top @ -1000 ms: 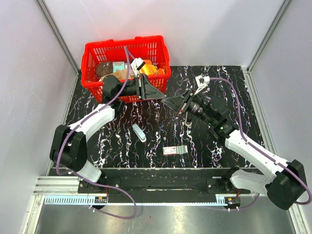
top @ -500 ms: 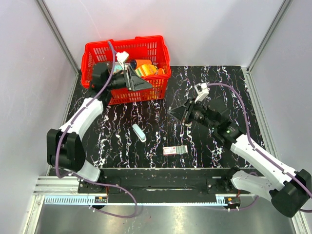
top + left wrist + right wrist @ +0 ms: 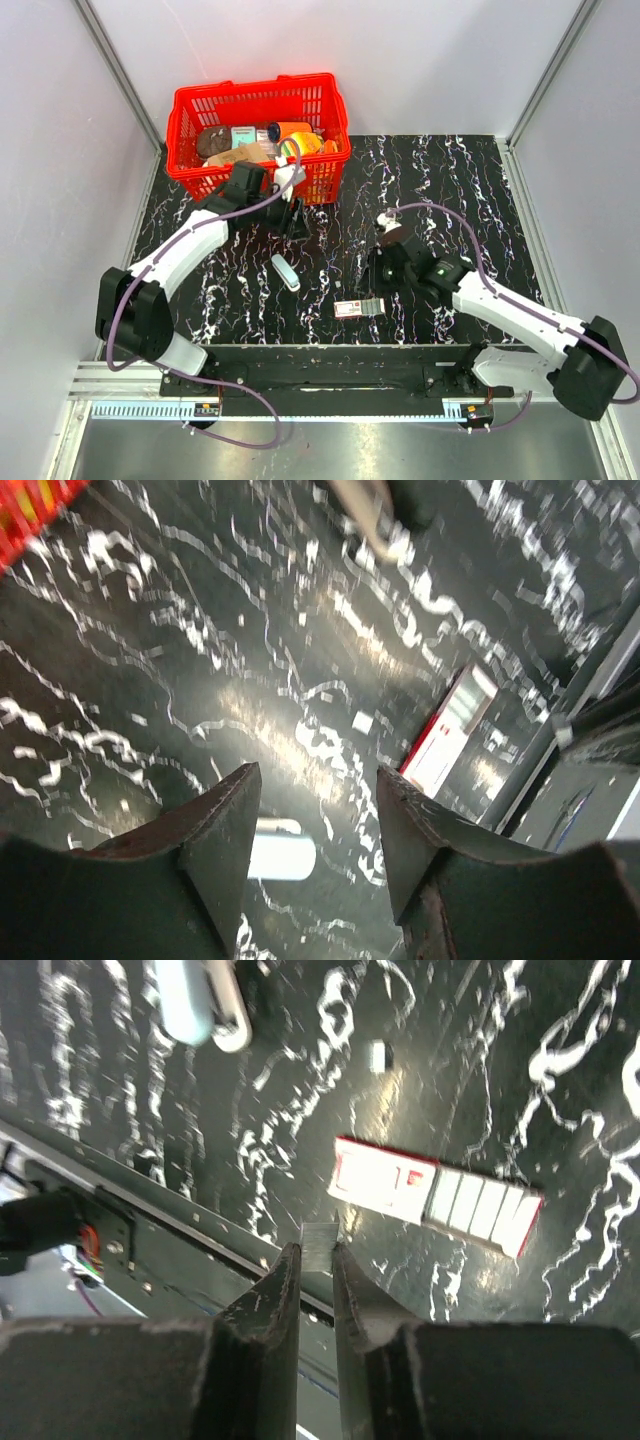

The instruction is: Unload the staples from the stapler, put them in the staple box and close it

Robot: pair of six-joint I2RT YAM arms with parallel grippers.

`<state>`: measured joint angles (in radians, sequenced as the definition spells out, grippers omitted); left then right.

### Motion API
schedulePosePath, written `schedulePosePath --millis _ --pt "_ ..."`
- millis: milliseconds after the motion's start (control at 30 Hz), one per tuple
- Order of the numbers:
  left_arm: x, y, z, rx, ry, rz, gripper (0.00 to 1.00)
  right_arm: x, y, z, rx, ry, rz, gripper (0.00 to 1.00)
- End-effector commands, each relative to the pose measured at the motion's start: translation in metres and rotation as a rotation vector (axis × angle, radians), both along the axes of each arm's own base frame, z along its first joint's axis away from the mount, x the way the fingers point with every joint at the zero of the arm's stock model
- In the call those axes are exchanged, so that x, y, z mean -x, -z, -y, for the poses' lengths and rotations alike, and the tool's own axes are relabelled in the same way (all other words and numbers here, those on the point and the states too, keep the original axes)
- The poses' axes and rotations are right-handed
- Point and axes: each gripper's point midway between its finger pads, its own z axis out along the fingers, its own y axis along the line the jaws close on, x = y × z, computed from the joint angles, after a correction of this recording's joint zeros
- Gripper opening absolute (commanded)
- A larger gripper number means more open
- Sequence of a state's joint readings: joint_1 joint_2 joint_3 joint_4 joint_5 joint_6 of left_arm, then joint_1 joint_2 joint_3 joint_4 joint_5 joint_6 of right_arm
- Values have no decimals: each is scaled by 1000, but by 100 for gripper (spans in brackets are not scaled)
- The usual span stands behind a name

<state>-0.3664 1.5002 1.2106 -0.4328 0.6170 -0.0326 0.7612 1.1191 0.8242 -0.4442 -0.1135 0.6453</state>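
The stapler, small and pale blue, lies on the black marbled table left of centre. It also shows in the left wrist view, stapler, low between the fingers, and at the top left of the right wrist view, stapler. My left gripper hovers just behind it, left gripper open and empty. My right gripper is beside the staple box. The right gripper is shut on a short silvery strip of staples that sticks out past its tips.
A red basket full of odds and ends stands at the back left. The red-and-white staple box lies open near the table's front edge. A tiny white scrap lies between box and stapler. A metal rail runs along the front.
My left gripper has left the basket, opened, and come down over the table behind the stapler. My right arm has moved toward the front edge, next to the staple box.
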Motion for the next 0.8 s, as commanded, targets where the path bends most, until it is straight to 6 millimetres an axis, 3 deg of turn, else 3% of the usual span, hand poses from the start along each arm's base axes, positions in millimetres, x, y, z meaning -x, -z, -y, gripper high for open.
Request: schedulePosePath --millis 0,300,767 --pt "12 10 -18 -174 38 130 54 14 34 17 171 91 -69 0" --pt "27 22 -11 -219 71 116 52 36 80 19 336 131 -152 0" --pt "35 19 -2 -231 94 130 52 28 102 14 437 80 -154 2"
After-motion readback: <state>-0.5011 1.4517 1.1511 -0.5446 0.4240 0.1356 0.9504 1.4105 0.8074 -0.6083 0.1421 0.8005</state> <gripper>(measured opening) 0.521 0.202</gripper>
